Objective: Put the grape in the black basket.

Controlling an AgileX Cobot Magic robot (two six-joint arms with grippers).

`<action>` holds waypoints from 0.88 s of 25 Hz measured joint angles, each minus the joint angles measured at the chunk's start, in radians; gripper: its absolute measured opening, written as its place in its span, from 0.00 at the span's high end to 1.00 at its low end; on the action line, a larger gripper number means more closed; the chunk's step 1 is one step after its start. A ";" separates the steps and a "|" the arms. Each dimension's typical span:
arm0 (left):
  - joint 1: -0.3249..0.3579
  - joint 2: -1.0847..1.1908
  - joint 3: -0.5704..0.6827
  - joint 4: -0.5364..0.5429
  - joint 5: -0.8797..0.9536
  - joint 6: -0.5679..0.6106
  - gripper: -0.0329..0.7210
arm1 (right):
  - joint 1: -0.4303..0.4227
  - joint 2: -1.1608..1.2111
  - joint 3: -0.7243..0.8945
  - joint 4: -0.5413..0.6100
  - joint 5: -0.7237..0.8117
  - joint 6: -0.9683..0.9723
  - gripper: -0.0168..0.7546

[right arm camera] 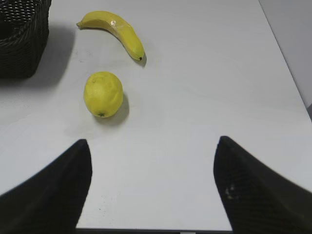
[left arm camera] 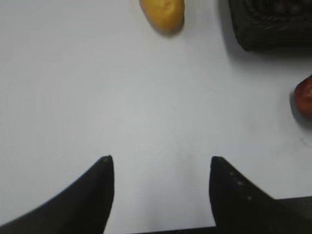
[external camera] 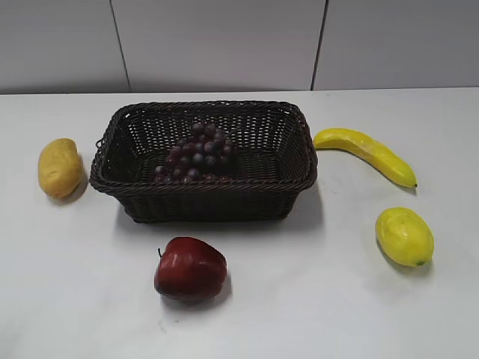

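Note:
The grape [external camera: 196, 155], a bunch of dark purple-red berries, lies inside the black basket [external camera: 120, 187] at the middle of the white table. A corner of the basket shows in the left wrist view [left arm camera: 273, 24] and in the right wrist view [right arm camera: 22, 39]. My left gripper [left arm camera: 160, 163] is open and empty over bare table left of the basket. My right gripper [right arm camera: 152, 146] is open and empty over bare table at the right. Neither gripper shows in the exterior view.
A dark red apple [external camera: 189, 268] sits in front of the basket, its edge in the left wrist view [left arm camera: 304, 95]. A yellow-brown mango [external camera: 60, 167] [left arm camera: 163, 12] lies left of the basket. A banana [external camera: 367, 153] [right arm camera: 117, 31] and a lemon [external camera: 404, 235] [right arm camera: 103, 93] lie to the right.

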 joint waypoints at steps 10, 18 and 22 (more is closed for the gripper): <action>0.000 -0.263 0.044 0.000 -0.007 0.000 0.18 | 0.000 0.000 0.000 0.000 0.000 0.000 0.21; 0.000 -0.265 0.141 -0.017 -0.036 0.000 0.18 | 0.000 0.000 0.000 0.000 0.000 0.000 0.21; 0.000 -0.265 0.153 -0.017 -0.027 0.020 0.18 | 0.000 0.000 0.000 0.000 0.000 0.000 0.21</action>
